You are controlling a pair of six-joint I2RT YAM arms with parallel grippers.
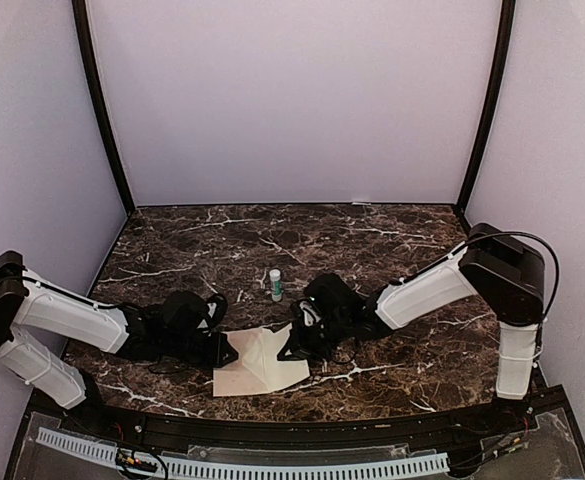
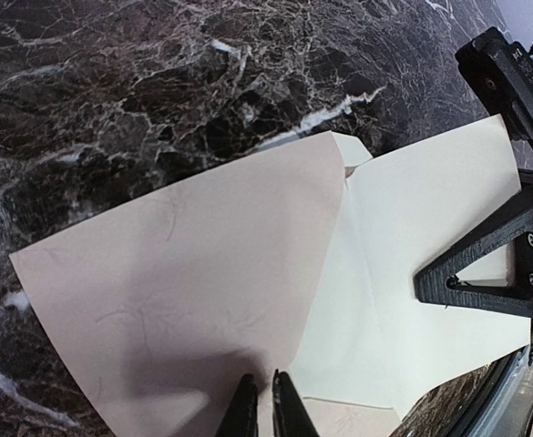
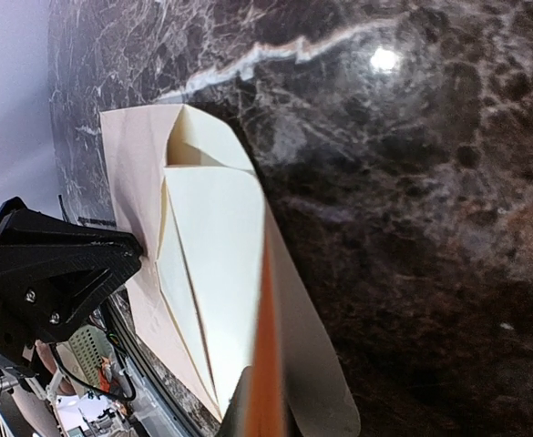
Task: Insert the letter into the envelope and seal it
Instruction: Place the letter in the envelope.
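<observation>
A: Overhead view, first entry?
B: Envelope (image 1: 277, 358) on the tabletop (image 1: 392, 240); letter (image 1: 234, 378) overlapping the envelope's side nearest the left arm (image 1: 72, 320).
A: Left wrist view?
B: Left jaws narrowed to a slit, pinching the letter near where it meets the envelope.
A: Right wrist view?
B: Right jaws closed tight on the envelope's own edge.

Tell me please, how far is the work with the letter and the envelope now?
Done: both papers are gripped and lie together. In hand: the left tool pinches the letter, which overlaps the envelope held by the right tool; I cannot tell whether the letter's edge is inside the pocket. Left: push the letter fully in, then seal the envelope, which is open now.
</observation>
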